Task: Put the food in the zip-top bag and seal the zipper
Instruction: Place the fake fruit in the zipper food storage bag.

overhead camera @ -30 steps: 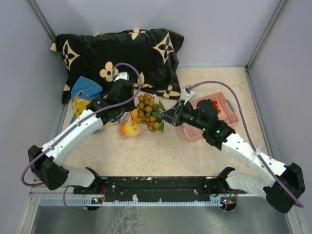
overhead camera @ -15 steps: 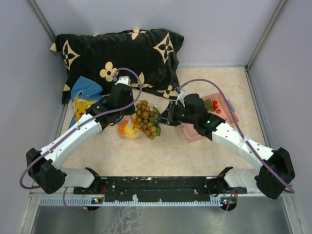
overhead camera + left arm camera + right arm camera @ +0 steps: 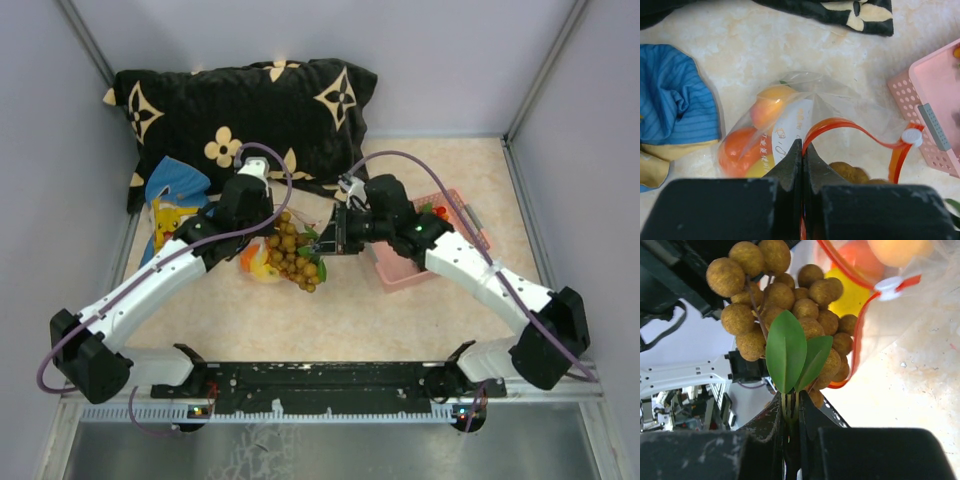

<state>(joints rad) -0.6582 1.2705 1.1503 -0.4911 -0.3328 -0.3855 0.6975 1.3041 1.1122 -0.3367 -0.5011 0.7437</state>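
Zip-top bag (image 3: 847, 107), thin, crinkly and floppy-looking, lies on the desk (image 3: 740, 45) with citrus (image 3: 737, 150) inside. The left tool (image 3: 801, 150) pinches its orange-red zipper (image 3: 840, 122) rim, likely the best handhold. The right tool (image 3: 790, 412) grips the light, dangling brown ball cluster (image 3: 790, 297) by its leafy stem, at the bag's mouth.

Pink basket (image 3: 905, 100) just beside bag (image 3: 840, 102)
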